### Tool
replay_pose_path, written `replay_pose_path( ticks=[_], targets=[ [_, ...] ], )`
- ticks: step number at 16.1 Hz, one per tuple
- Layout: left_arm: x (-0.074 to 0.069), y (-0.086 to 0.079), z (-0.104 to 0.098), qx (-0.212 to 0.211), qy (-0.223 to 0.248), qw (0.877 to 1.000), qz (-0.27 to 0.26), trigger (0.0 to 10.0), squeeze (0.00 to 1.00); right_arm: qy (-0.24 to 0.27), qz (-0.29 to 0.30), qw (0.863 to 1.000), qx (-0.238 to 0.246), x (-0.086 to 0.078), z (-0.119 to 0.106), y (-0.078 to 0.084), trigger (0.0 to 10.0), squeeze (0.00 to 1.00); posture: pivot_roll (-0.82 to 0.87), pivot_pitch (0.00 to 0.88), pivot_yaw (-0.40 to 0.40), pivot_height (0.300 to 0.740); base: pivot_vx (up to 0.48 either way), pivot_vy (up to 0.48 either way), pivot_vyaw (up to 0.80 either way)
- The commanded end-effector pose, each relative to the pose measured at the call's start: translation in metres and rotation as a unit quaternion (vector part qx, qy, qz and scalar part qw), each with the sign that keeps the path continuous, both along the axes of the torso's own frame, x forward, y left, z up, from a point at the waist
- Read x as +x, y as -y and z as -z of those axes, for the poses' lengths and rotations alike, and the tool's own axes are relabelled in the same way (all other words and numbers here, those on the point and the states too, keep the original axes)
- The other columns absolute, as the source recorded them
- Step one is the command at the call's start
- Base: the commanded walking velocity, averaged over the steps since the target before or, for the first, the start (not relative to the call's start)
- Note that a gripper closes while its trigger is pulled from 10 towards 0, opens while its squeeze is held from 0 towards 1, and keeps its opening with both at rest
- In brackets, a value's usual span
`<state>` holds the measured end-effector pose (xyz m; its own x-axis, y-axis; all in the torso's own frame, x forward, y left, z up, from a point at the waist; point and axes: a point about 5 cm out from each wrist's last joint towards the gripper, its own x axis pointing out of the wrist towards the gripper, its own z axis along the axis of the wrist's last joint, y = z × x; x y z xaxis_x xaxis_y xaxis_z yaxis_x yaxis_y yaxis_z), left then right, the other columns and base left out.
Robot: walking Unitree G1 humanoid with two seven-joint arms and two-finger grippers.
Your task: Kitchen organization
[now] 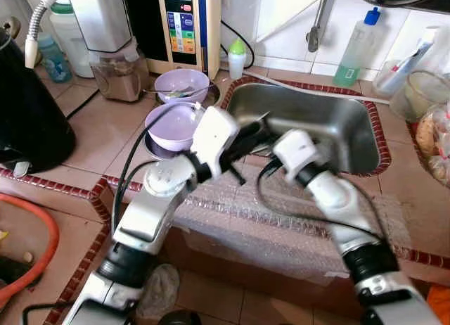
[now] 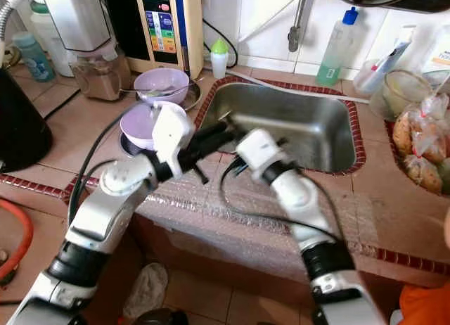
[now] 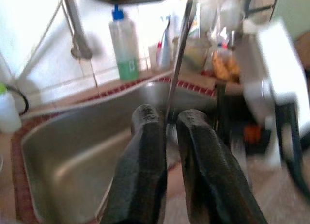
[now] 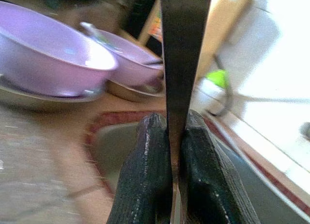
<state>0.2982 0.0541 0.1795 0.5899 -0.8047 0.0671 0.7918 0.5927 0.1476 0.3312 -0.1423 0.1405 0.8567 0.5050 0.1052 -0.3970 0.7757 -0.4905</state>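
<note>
A thin flat metal utensil (image 4: 185, 44) is held over the near left corner of the steel sink (image 1: 337, 121). My right gripper (image 4: 173, 121) is shut on it, pads tight against both faces. My left gripper (image 3: 167, 118) meets it from the other side, and the utensil's narrow edge (image 3: 177, 59) rises from between its close-set fingers. From the head camera, the left gripper (image 1: 254, 131) and the right gripper (image 1: 264, 155) come together at the sink's rim. Two purple bowls (image 1: 172, 124) (image 1: 181, 82) stand on metal plates left of the sink.
Bubble wrap (image 1: 281, 226) covers the counter's front edge. A green soap bottle (image 1: 355, 51) and the tap stand behind the sink. Bagged food (image 1: 432, 138) lies at the right. A blender (image 1: 116, 65), a water machine (image 1: 186, 22) and a black pot (image 1: 28, 114) crowd the left.
</note>
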Motion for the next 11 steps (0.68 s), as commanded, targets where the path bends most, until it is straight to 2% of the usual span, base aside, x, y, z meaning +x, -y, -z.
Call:
replay_pose_path(
  ticks=[1,4,7,10,11],
  targets=[
    [0.001,-0.001,0.000,0.005,0.002,1.000,-0.004,10.0,1.00,0.010,0.005,1.000,0.004,0.005,-0.006,0.000,0.0,0.00,-0.06,0.000,0.046,0.740,0.000,0.000,0.00],
    [-0.003,-0.006,0.001,-0.005,-0.002,1.000,-0.019,10.0,1.00,0.009,0.008,1.000,-0.001,0.012,-0.006,0.000,0.0,0.00,-0.03,0.000,0.043,0.740,0.000,0.000,0.00],
    [-0.007,-0.020,0.004,-0.013,0.003,0.998,-0.061,10.0,1.00,-0.013,0.034,0.999,0.007,0.026,-0.004,0.003,0.0,0.00,-0.01,0.000,0.040,0.740,0.000,0.000,0.00],
    [-0.014,-0.039,0.015,-0.018,-0.008,0.992,-0.127,10.0,1.00,-0.070,0.083,0.993,0.035,0.040,0.004,0.012,0.0,0.00,0.05,0.017,0.035,0.740,0.000,0.000,0.00],
    [-0.024,-0.052,0.024,-0.019,-0.020,0.987,-0.158,10.0,1.00,-0.109,0.117,0.986,0.052,0.046,0.009,0.017,0.0,0.00,0.08,0.030,0.032,0.740,0.000,0.000,0.00]
  ],
)
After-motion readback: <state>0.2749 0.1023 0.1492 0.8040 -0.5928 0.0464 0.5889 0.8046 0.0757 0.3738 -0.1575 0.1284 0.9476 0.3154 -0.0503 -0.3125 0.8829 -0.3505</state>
